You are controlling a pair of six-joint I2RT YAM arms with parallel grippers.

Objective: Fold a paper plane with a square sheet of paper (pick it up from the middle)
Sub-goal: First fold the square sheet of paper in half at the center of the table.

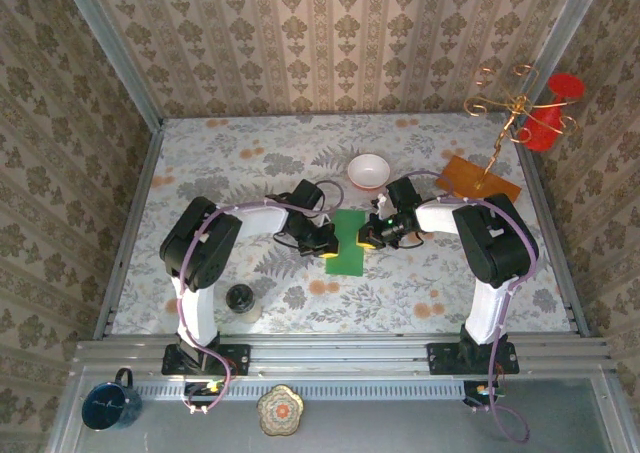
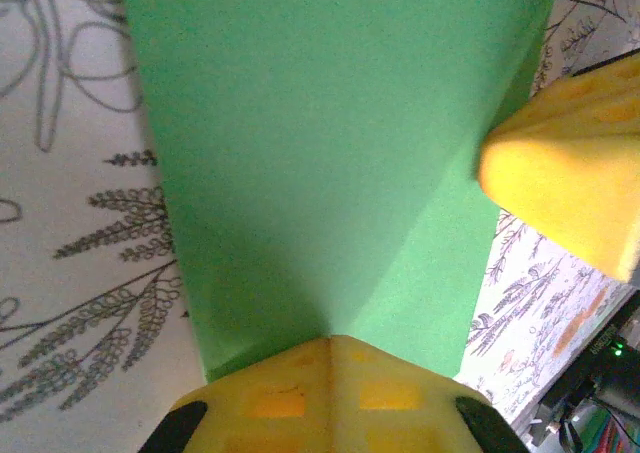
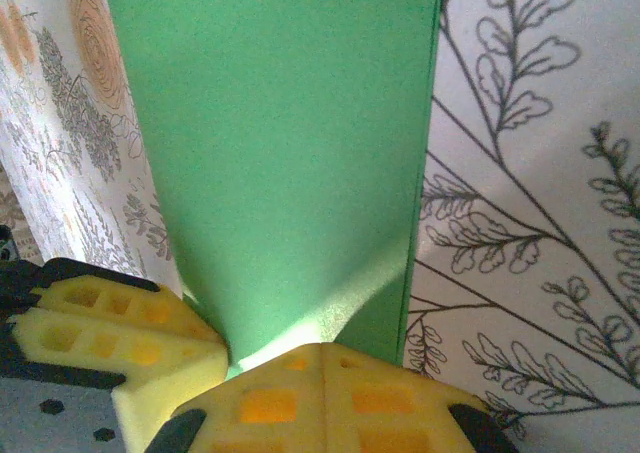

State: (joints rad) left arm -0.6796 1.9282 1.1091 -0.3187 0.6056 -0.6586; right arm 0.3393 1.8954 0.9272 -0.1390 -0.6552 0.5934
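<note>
The left gripper (image 2: pixel 330 345), its yellow foam fingers (image 2: pixel 280 398) pressed together, is pressing on and sliding along the thin bright-green sheet of paper (image 2: pixel 320 153), and a soft crease runs up from the fingertips. From the opposite side the right gripper (image 3: pixel 322 351) has its own yellow foam fingers (image 3: pixel 380 398) closed on the same sheet (image 3: pixel 280 143), with the left one's foam pad (image 3: pixel 110 328) just beside them. In the top view the two grippers (image 1: pixel 326 243) (image 1: pixel 368 235) face each other across the green paper (image 1: pixel 347 243), which shows as a narrow upright rectangle at the middle of the flower-patterned table cover (image 1: pixel 230 173); whether it lies flat there cannot be told. Behind it stands a round white bowl (image 1: pixel 368 170), and to the right an orange-brown rectangular wooden board (image 1: pixel 478 178). A small dark-lidded jar (image 1: pixel 240 299) stands near the left arm's base.
</note>
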